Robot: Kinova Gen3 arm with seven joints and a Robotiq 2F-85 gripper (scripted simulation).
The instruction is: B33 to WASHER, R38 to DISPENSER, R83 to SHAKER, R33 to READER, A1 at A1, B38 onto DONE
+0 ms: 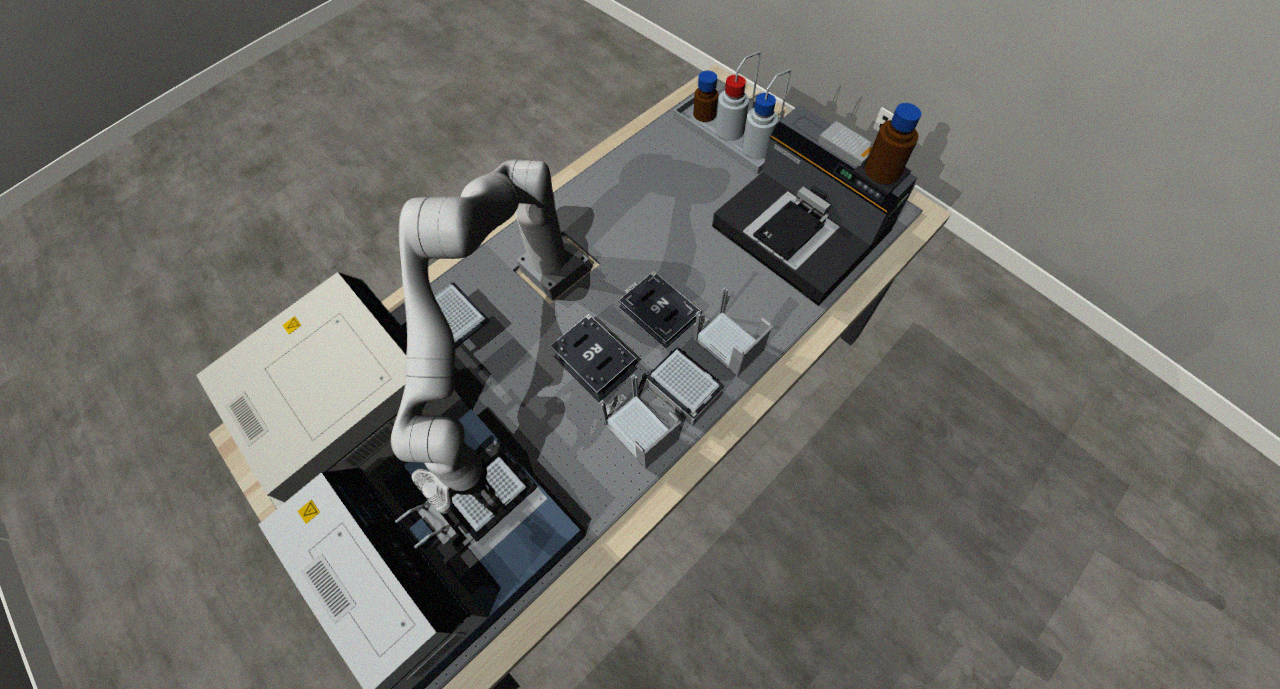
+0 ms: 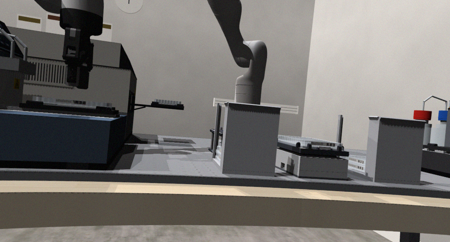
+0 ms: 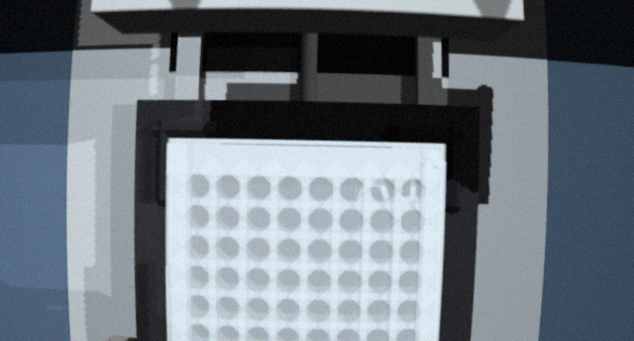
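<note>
Poised with jaws fully spread and empty, dark two-finger gripper above white multiwell plate R38, seated flat in the blue-fronted washer's black carrier.

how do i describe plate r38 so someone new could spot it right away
Find the blue-fronted instrument at the end of the bench with the two pale cabinets. On its black carrier lies a white multiwell plate R38, directly beneath the open gripper. Unlike the other plates, it sits on this blue unit, and its side label reads R38.
</note>
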